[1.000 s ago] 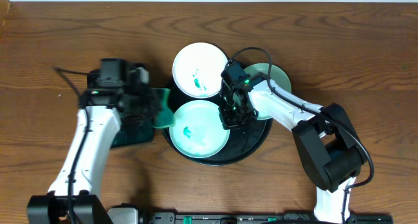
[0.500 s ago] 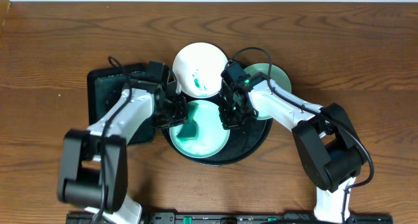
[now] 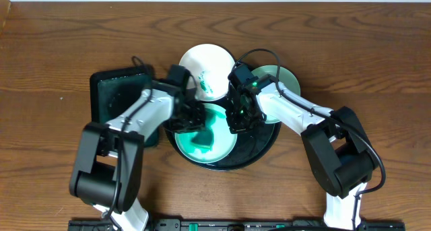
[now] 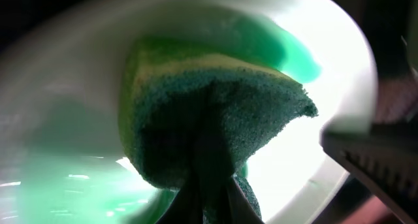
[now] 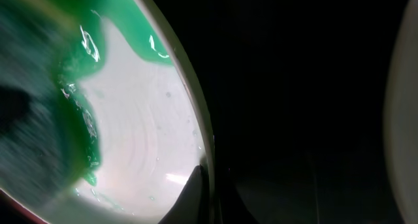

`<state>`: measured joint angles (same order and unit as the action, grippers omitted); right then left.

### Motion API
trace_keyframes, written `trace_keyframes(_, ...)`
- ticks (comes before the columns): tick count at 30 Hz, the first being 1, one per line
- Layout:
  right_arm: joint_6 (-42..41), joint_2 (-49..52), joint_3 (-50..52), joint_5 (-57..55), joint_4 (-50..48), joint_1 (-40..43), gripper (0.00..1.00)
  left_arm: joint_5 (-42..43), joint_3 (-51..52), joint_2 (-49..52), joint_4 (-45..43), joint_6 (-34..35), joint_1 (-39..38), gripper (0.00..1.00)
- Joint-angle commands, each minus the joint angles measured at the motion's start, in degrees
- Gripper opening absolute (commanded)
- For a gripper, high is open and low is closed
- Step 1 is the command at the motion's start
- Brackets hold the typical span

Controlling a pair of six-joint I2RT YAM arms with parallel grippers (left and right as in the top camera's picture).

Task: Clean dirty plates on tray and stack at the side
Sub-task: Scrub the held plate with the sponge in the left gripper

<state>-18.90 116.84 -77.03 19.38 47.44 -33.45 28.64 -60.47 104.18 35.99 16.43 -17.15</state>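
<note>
The large black tray holds a mint-green plate at its front, smeared with teal. My left gripper is shut on a green sponge pressed onto that plate; in the left wrist view the sponge sits between the fingers on the plate. My right gripper is shut on the plate's right rim; the right wrist view shows the fingers pinching the rim of the plate. A white plate with teal smears lies at the tray's back left. A second mint plate lies at the back right, partly hidden by my right arm.
A smaller rectangular black tray lies left of the round tray, partly under my left arm. Both arms cross over the round tray. Bare wooden table lies all round.
My left gripper has carried the sponge right from the rectangular tray onto the front plate. The teal smear has spread there. The right gripper has kept its grip on the rim.
</note>
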Motion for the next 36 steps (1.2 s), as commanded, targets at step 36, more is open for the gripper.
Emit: trace_keyframes(36, 1.11, 1.18, 1.07, 0.59, 2.16, -1.36, 0.01, -2.34, 0.55, 2.56, 1.40, 2.05, -6.84, 0.07)
